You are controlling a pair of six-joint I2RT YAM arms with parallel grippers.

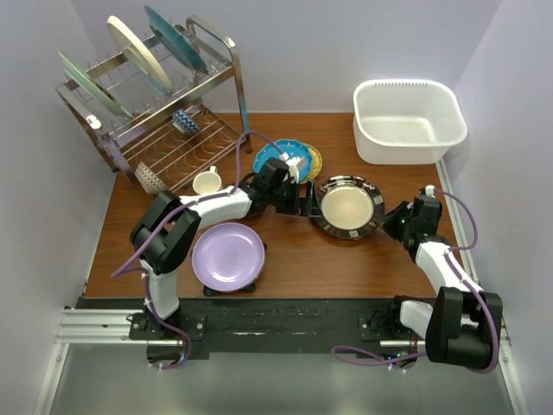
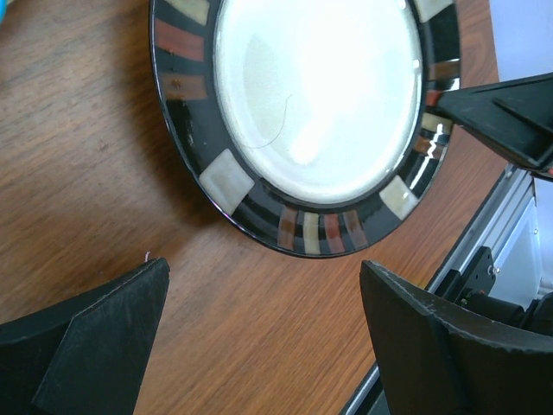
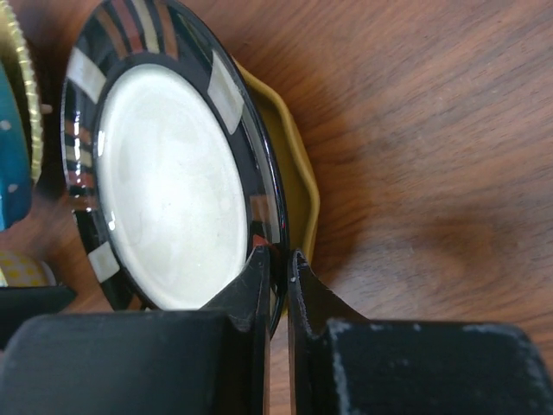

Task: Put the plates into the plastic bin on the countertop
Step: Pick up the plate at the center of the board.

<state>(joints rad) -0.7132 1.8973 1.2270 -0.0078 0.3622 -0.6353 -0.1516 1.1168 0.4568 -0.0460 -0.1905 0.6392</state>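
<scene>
Right tool (image 3: 278, 259) pinches the rim of the dark-rimmed beige plate (image 1: 347, 206) on the table (image 1: 346, 268); left tool (image 2: 263, 272) gapes wide beside it; plastic bin (image 1: 406, 149) holds nothing: none yet placed

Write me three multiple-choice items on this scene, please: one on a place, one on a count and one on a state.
1. Where is the plastic bin?
A. near left corner
B. under the dish rack
C. far right corner of the countertop

2. How many plates stand upright on the dish rack's upper tier?
A. one
B. three
C. five

3. What is the right gripper doing?
A. shut on the dark-rimmed plate
B. open above the bin
C. shut on nothing

Answers: 1 C, the top view shows it at the back right. 2 B, three lean in the upper slots. 3 A, the right wrist view shows it pinching the rim.
</scene>
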